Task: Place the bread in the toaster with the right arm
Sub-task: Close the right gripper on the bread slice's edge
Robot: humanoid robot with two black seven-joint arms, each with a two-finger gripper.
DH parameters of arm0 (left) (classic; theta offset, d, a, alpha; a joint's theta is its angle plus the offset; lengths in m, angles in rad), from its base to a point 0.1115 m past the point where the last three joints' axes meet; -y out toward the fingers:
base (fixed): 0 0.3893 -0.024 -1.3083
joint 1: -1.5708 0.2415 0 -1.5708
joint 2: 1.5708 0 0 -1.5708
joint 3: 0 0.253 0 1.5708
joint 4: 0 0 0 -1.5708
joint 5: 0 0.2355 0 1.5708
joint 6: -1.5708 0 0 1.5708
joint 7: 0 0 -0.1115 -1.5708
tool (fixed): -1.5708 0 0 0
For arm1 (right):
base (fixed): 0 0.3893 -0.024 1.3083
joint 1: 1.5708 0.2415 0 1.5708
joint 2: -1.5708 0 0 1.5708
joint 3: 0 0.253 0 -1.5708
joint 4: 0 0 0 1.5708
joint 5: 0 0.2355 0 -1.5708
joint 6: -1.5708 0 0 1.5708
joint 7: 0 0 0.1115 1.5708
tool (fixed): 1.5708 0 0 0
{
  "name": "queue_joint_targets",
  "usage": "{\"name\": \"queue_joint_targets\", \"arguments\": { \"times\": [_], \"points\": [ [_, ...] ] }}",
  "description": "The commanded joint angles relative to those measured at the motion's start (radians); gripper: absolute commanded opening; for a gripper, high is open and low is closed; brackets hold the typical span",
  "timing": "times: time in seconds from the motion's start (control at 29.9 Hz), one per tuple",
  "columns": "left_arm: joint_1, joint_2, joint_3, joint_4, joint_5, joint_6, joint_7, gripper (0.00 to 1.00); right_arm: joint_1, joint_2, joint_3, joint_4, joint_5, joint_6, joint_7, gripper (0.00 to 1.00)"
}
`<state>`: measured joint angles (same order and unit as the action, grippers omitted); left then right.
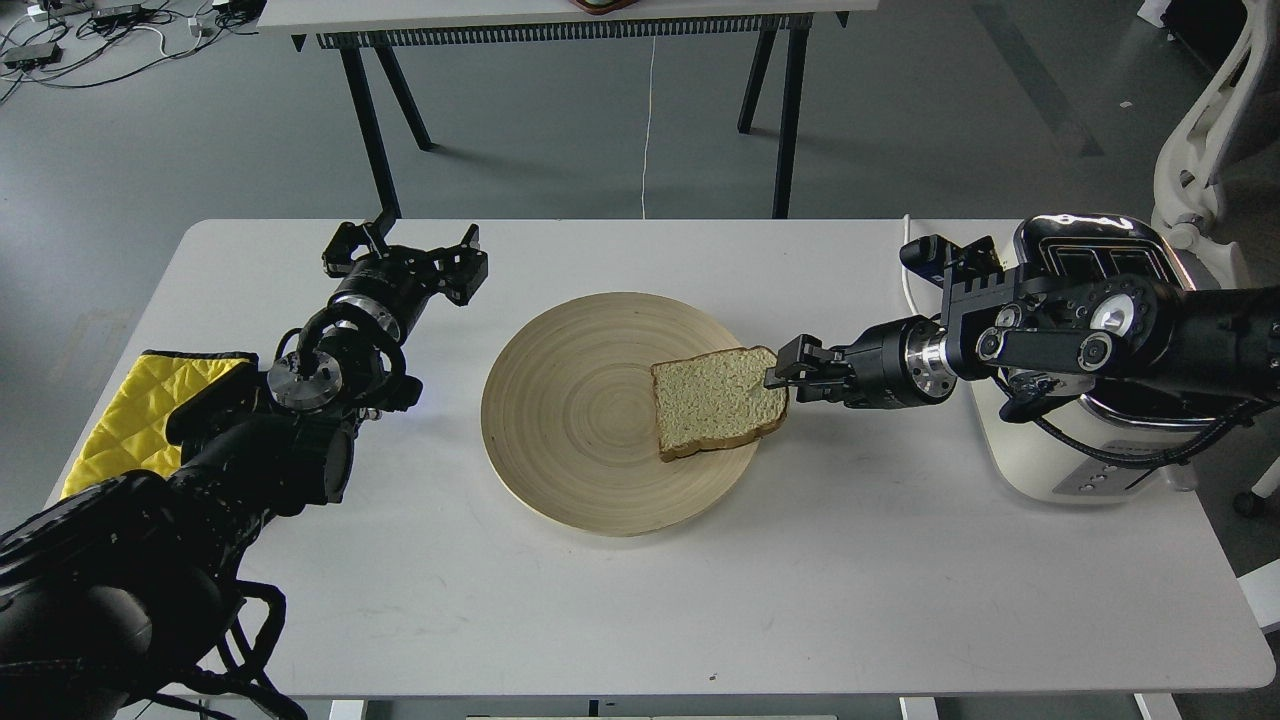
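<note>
We take the round wooden plate in the middle of the white bench as our landmark. The bread lies on the plate's right-hand part, crust facing right, its right edge reaching the plate's rim. Our right arm comes in from the right of the plate, passing in front of the toaster, which stands on the bench well to the right of the plate with its chrome top partly hidden by the arm. The right gripper sits at the bread's right edge, its jaws narrowly parted and set against the crust; we cannot tell whether they already pinch the slice.

Left of the plate, our left arm rises over the bench, and the left gripper hovers above the surface up-left of the plate with its jaws spread wide and holding nothing. A yellow quilted cloth lies further left of the plate, partly under that arm.
</note>
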<state>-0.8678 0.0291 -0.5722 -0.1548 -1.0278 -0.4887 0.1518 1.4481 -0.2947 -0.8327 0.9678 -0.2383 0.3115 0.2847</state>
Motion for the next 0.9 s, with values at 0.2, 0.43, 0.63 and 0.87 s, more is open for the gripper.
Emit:
{"name": "queue_joint_targets", "arguments": {
  "times": [0.2, 0.43, 0.63, 0.87],
  "points": [
    [0.000, 0.000, 0.000, 0.000, 0.000, 0.000, 0.000, 1.00, 0.000, -0.001, 0.010, 0.003, 0.001, 0.000, -0.001, 0.27],
    [0.000, 0.000, 0.000, 0.000, 0.000, 0.000, 0.002, 1.00, 0.000, -0.001, 0.017, 0.017, 0.001, 0.000, 0.001, 0.23],
    [0.000, 0.000, 0.000, 0.000, 0.000, 0.000, 0.000, 1.00, -0.005, -0.006, 0.018, 0.022, 0.001, 0.001, 0.002, 0.26],
    [0.000, 0.000, 0.000, 0.000, 0.000, 0.000, 0.000, 1.00, -0.009, -0.009, 0.029, 0.026, 0.002, -0.009, 0.004, 0.76]
  ]
}}
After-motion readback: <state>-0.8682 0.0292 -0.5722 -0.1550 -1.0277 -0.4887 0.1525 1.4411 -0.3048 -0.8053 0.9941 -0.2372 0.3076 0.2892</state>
